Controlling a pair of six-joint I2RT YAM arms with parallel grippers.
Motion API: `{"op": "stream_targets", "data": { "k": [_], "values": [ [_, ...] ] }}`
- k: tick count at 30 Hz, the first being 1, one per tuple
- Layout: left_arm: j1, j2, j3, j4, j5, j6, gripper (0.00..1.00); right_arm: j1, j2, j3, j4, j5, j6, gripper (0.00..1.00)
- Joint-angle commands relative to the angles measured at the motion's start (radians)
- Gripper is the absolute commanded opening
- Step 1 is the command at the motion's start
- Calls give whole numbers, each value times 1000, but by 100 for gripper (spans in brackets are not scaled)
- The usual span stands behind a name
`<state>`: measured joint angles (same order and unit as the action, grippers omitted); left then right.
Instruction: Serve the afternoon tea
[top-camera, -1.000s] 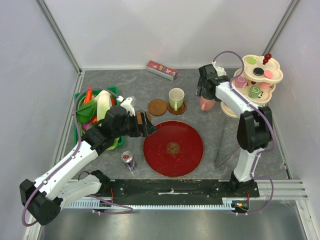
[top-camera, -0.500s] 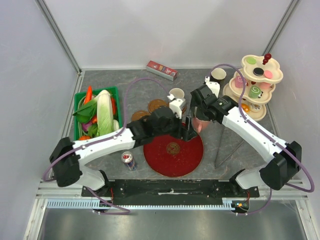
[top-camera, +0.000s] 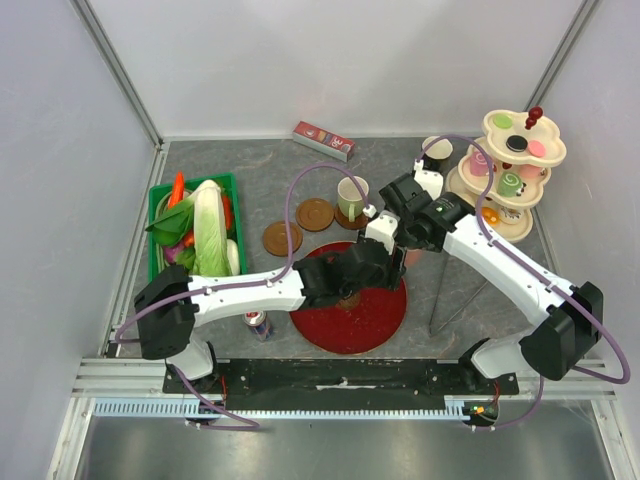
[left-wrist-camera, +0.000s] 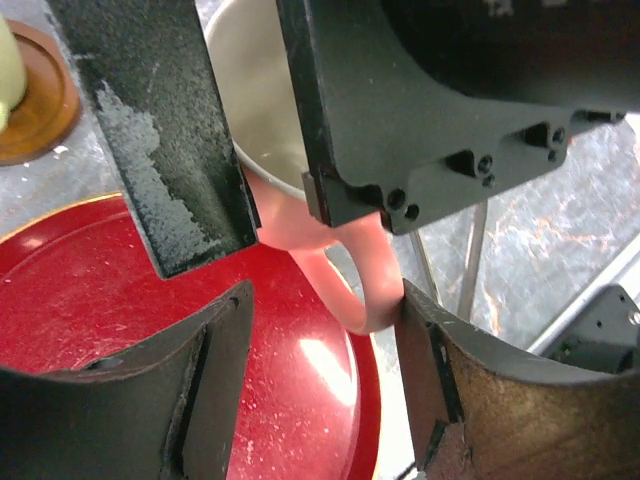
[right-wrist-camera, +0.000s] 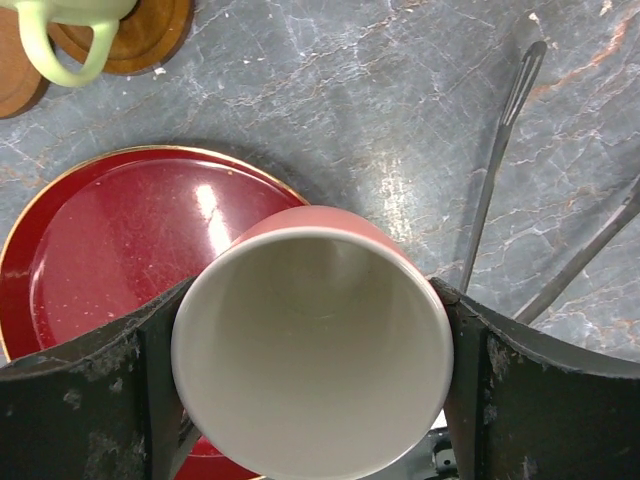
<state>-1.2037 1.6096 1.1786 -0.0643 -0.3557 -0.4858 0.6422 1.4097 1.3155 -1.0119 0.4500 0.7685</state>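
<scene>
Entry: pink mug (right-wrist-camera: 310, 350), clasped round its body by my right pincer (right-wrist-camera: 310, 375) above the red plate (right-wrist-camera: 100, 230) edge, its handle (left-wrist-camera: 345, 290) pointing straight into my left pincer (left-wrist-camera: 320, 370), whose jaws stand parted either side, not yet clamped.

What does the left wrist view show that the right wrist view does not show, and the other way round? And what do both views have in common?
Only the left wrist view: the handle of the pink mug, between the open fingers of the left gripper, and the right gripper seen from outside, clamped on the mug's body.

Only the right wrist view: the pink mug's whole round mouth, empty inside, and the looped handle of the pale green mug.

Both: the pink mug, the red plate, a brown saucer and the metal tongs.
</scene>
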Motion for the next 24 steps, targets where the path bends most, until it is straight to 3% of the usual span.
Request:
{"op": "stream_targets", "data": {
  "k": [1,9,12,14,15,18,22,24],
  "values": [
    [-26,26,-5,173,-152,36,63,36,-29,4,53,-43,38,55],
    [-30,32,-83,327,-184,42,53,36,-54,-7,61,-94,49,55],
    [-30,44,-71,327,-186,59,37,36,-61,-24,87,-131,43,54],
    [-30,49,-65,313,-195,61,10,36,-63,-25,85,-139,41,56],
    [-30,49,-65,308,-198,58,2,36,-66,-25,84,-140,41,58],
    [-31,42,-77,307,-212,65,2,36,-89,-15,91,-134,40,66],
    [-31,12,-111,305,-221,52,2,36,-118,33,101,-74,57,94],
    [-31,-8,-131,307,-232,49,2,34,-136,60,105,-28,77,98]
  ]
}}
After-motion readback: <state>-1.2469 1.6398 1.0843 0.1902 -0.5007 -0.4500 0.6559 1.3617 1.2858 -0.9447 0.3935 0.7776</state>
